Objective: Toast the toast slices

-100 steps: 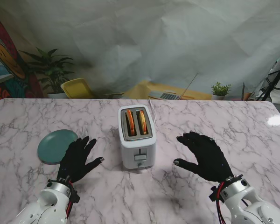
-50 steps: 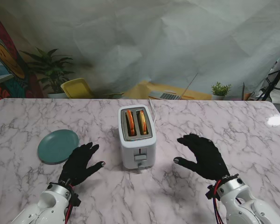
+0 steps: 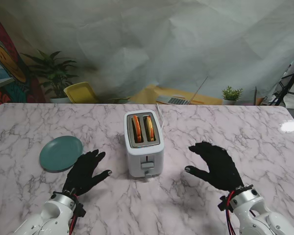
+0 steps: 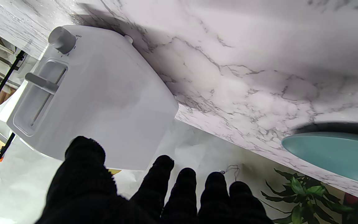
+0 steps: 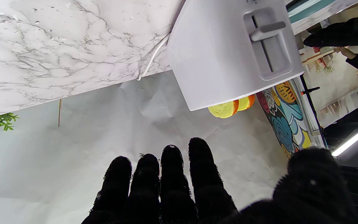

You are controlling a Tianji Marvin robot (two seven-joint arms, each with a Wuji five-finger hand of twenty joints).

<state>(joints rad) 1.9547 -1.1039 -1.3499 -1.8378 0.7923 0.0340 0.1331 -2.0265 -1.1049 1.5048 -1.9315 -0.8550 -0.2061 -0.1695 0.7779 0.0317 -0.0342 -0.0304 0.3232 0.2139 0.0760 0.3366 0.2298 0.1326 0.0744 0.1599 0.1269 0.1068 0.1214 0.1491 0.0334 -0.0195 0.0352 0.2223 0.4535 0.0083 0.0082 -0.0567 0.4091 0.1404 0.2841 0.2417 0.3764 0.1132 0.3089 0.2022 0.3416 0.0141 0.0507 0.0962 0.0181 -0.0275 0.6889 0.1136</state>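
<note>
A white two-slot toaster [image 3: 143, 144] stands mid-table with two toast slices [image 3: 142, 128] upright in its slots; their tops stick out past its top edge [image 5: 230, 107]. The lever [image 3: 147, 165] sits low on the front face [image 4: 41, 83] [image 5: 267, 30], above a round knob [image 4: 61, 39]. My left hand [image 3: 85, 171], black-gloved, hovers open to the toaster's left, nearer to me, fingers spread [image 4: 163, 183]. My right hand [image 3: 215, 165] hovers open to the toaster's right, thumb toward it, fingers [image 5: 172, 177] held together. Neither hand touches anything.
A bare teal plate [image 3: 61, 152] [image 4: 334, 152] lies left of the toaster, just beyond my left hand. The toaster's white cord [image 5: 149, 63] runs off its back. Beyond the table's far edge are plants, a yellow chair and a laptop.
Both hands have moved down slightly over the last second. The toaster, slices and plate have not moved.
</note>
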